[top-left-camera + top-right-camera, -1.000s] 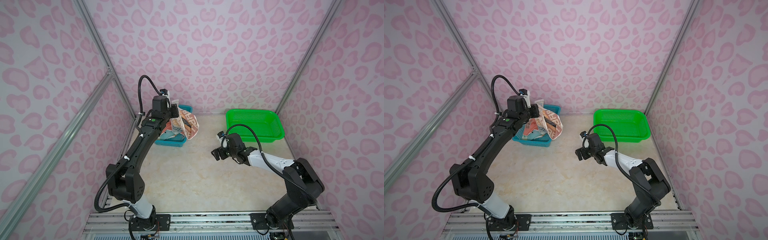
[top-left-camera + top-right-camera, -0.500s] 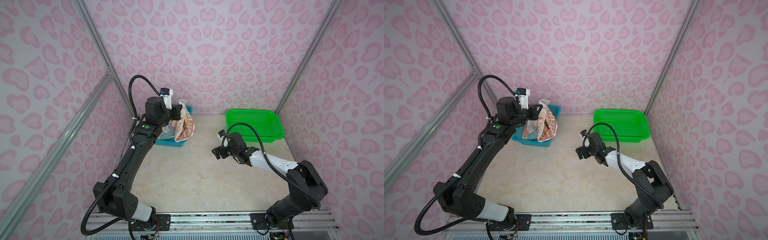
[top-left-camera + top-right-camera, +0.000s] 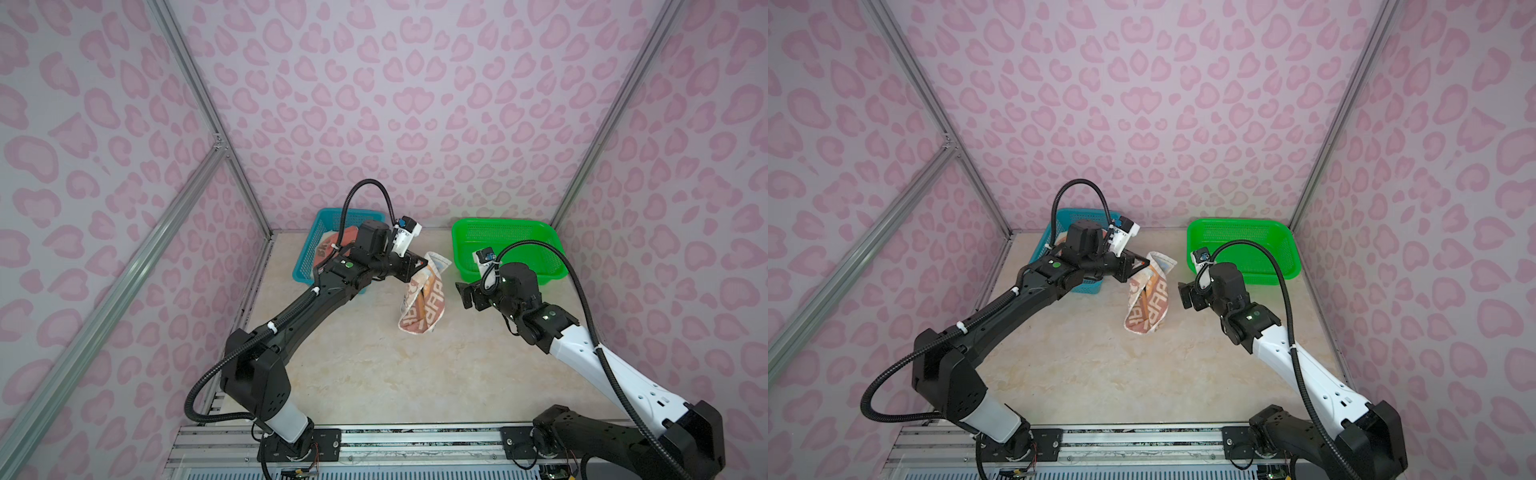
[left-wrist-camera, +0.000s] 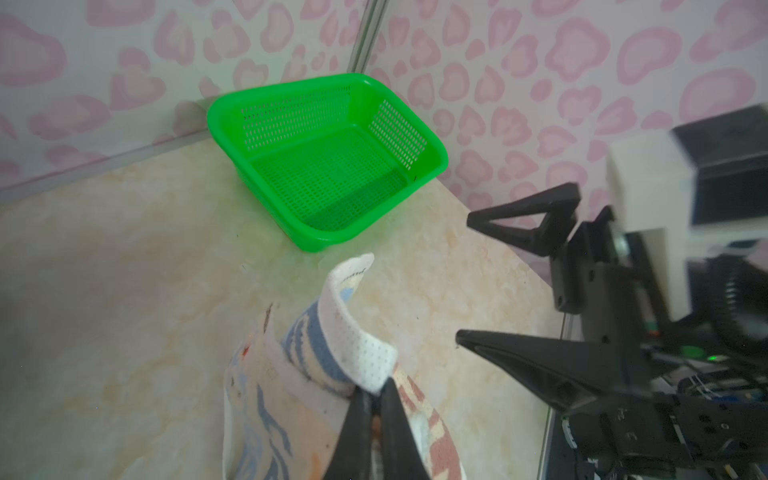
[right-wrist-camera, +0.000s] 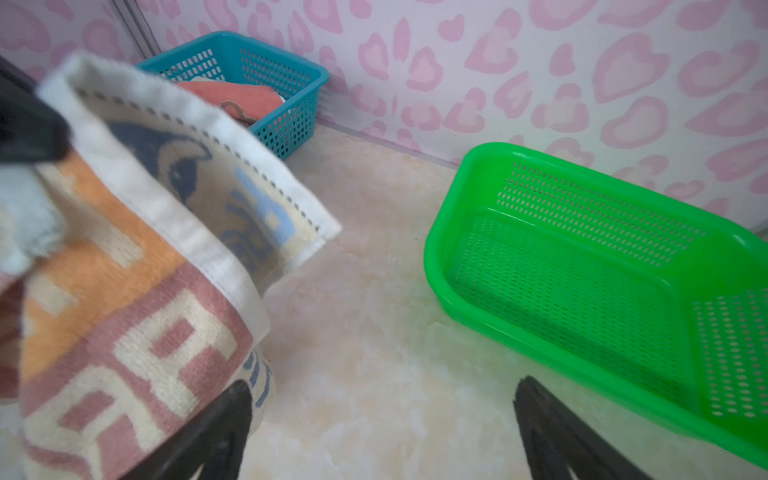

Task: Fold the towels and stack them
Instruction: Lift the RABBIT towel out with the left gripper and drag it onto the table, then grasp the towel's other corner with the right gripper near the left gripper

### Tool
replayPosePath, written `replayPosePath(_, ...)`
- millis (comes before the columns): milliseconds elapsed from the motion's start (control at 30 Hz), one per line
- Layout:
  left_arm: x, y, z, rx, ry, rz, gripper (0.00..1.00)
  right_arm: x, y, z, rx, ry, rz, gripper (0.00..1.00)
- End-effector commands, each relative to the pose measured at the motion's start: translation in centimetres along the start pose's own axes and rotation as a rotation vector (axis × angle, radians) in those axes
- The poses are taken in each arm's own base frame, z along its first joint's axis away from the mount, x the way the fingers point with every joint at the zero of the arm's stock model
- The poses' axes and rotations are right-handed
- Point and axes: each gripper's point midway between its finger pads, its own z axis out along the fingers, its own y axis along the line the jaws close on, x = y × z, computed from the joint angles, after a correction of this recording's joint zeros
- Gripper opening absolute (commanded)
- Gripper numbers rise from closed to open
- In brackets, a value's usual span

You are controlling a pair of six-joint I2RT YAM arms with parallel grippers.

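The striped blue/orange "RABBIT" towel (image 3: 423, 305) (image 3: 1148, 307) hangs crumpled over the middle of the table. My left gripper (image 3: 424, 264) (image 3: 1144, 262) (image 4: 376, 390) is shut on its upper edge. In the left wrist view the towel (image 4: 286, 390) droops below the pinched jaws. My right gripper (image 3: 466, 294) (image 3: 1185, 294) (image 5: 382, 384) stands open just right of the towel (image 5: 124, 270), with a small gap between its fingers and the cloth and nothing between the jaws. A coral towel (image 3: 328, 249) (image 5: 232, 95) lies in the blue basket (image 3: 320, 224) (image 5: 291, 62).
An empty green mesh basket (image 3: 511, 224) (image 3: 1237, 226) (image 4: 291, 89) (image 5: 453, 216) stands at the back right. The blue basket (image 3: 1059, 218) sits at the back left, against the wall. Pink patterned walls close in three sides.
My left arm swung right from above the blue basket, carrying the striped towel out over the table towards the right gripper. The right arm rose and moved a little to the right.
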Motion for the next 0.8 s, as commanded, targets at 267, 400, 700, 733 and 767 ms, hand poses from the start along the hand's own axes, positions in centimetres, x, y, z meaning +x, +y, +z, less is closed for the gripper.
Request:
replayPosePath(267,5.9,-0.2,4.6,0.069,0.153,-0.020,0.02,3.5,5.0,0.3,-0.282,-0.032,0.004,0.95)
replayPosePath(400,6.2,-0.4,4.3,0.070,0.154,-0.016,0.03,5.0,6.8,2.2,-0.373,-0.012,0.028,0.93)
replayPosePath(700,6.7,0.2,4.3,0.040,0.159,-0.024,0.03,7.5,9.4,6.5,-0.452,0.014,0.152,0.86)
replayPosePath(733,6.7,0.3,4.3,0.034,0.154,-0.025,0.03,7.6,9.6,7.0,-0.448,0.002,0.173,0.83)
replayPosePath(767,6.6,0.4,4.3,0.030,0.147,-0.025,0.03,7.8,9.6,7.4,-0.444,-0.007,0.193,0.81)
